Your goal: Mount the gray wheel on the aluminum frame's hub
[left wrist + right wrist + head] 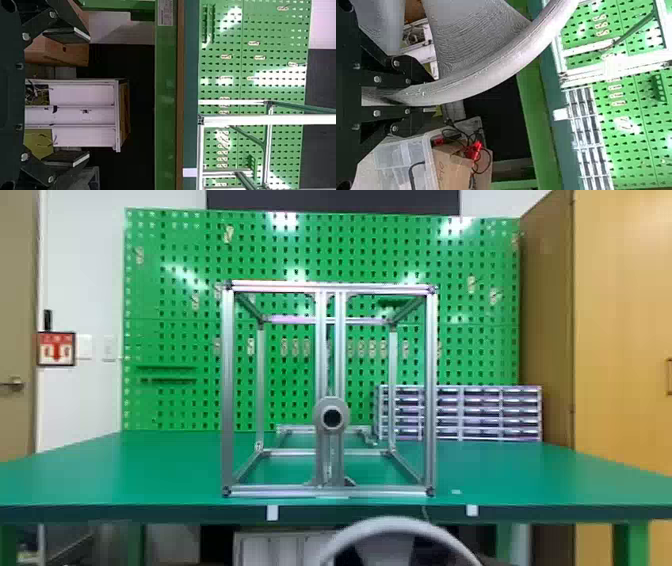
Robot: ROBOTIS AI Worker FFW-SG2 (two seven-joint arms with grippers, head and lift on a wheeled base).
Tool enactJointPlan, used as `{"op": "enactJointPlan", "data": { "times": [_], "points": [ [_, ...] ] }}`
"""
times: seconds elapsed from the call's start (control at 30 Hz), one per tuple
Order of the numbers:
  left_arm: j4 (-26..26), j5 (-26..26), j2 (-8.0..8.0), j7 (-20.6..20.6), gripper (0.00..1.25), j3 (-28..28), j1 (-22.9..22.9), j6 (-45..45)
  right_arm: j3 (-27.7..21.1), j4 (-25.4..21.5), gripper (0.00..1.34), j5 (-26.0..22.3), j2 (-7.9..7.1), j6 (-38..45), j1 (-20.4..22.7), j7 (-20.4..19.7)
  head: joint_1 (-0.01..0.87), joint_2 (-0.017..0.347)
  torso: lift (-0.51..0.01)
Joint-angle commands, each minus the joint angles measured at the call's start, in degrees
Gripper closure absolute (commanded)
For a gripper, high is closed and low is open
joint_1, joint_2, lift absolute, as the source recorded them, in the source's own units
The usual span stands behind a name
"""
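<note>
At left, the left end effector [88,97] waits with its two fingers spread wide, holding nothing, below the bench [150,470]. Ahead of it, higher and to its right, the aluminum frame [227,390] stands upright, its round hub [331,417] facing the robot, bare of any wheel. Farther right, the right end effector [429,94] is narrow, pinched on the rim of the gray wheel [494,75], which reaches leftward from its fingers.

The step in hand appears to be bringing the wheel to the hub. It calls for a lift clear of the bench edge, a shift left, the wheel's face squared to the hub, then a straight, slow push once centers align; a rim-only grip could let it tilt. The wheel looks matte and broad-spoked, its curved rim as pale and finely ridged as the spokes.
</note>
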Motion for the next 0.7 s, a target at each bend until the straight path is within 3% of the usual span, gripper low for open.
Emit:
{"op": "enactJointPlan", "data": {
  "times": [0.0, 0.4, 0.67],
  "points": [
    [0.00, 0.02, -0.02, 0.00, 0.24, 0.01, 0.00, 0.00, 1.67, -3.91, 1.15, -3.26, -0.40, 5.35, -2.57, -3.75, -0.005, 0.006, -0.499],
    [0.00, -0.15, 0.25, 0.00, 0.24, -0.35, 0.09, 0.79, 4.49, -10.76, 1.15, -13.99, -1.10, 17.04, -10.04, -18.34, -0.005, 0.006, -0.499],
    [0.00, -0.24, 0.69, 0.18, 0.24, -0.70, 0.18, 1.32, 6.60, -13.93, 1.15, -18.82, -0.05, 20.99, -14.88, -27.48, -0.005, 0.006, -0.499]
  ]
}}
